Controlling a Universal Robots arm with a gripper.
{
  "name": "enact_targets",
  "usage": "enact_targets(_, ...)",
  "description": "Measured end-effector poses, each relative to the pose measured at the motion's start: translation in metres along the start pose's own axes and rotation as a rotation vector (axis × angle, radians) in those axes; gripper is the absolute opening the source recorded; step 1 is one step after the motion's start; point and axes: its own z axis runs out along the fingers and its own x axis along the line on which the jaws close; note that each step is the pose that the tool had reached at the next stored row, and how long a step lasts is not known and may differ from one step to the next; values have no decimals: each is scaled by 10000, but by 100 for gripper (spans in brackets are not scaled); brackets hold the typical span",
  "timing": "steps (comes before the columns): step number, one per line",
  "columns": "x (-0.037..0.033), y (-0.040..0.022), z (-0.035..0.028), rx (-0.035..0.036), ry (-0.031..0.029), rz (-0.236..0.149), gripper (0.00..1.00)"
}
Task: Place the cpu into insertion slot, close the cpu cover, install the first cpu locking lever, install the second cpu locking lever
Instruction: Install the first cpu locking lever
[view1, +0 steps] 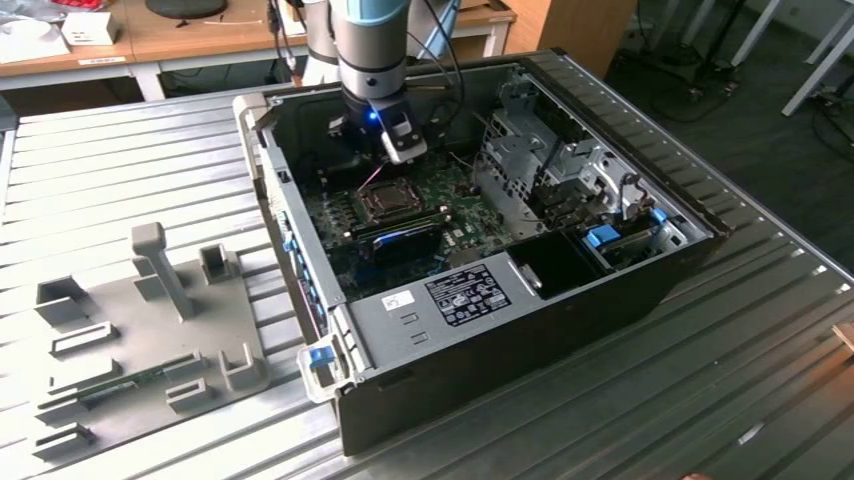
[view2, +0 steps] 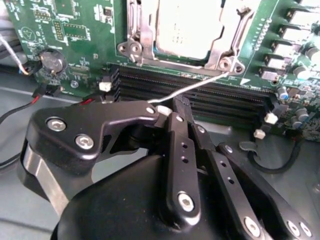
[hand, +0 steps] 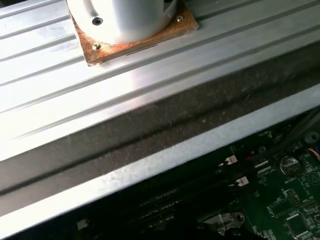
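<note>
The cpu (view2: 187, 25) lies flat in the insertion slot (view1: 387, 198) on the green board inside the open computer case. The silvery cpu cover (view2: 145, 42) is folded down over its edges. A thin wire locking lever (view2: 205, 82) runs from the cover's corner to my gripper (view2: 179, 104). The black fingers (view2: 180, 150) are shut, with their tips against the lever's free end. I cannot tell whether the wire is pinched between them. In the exterior view the gripper (view1: 400, 148) hangs just behind the socket.
Long black memory slots (view2: 200, 97) lie between the socket and the gripper, with cables (view2: 20, 107) beside them. The case wall (hand: 150, 165) and drive bays (view1: 561, 170) hem the arm in. A grey fixture plate (view1: 147, 330) sits on the ribbed table at the exterior view's left.
</note>
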Motion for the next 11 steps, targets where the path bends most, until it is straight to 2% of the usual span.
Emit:
enact_targets(4, 6, 8, -12, -8, 0, 2, 10)
enact_targets(8, 42, 21, -7, -89, 10, 8, 10)
enact_targets(11, 43, 22, -11, -90, 10, 7, 10)
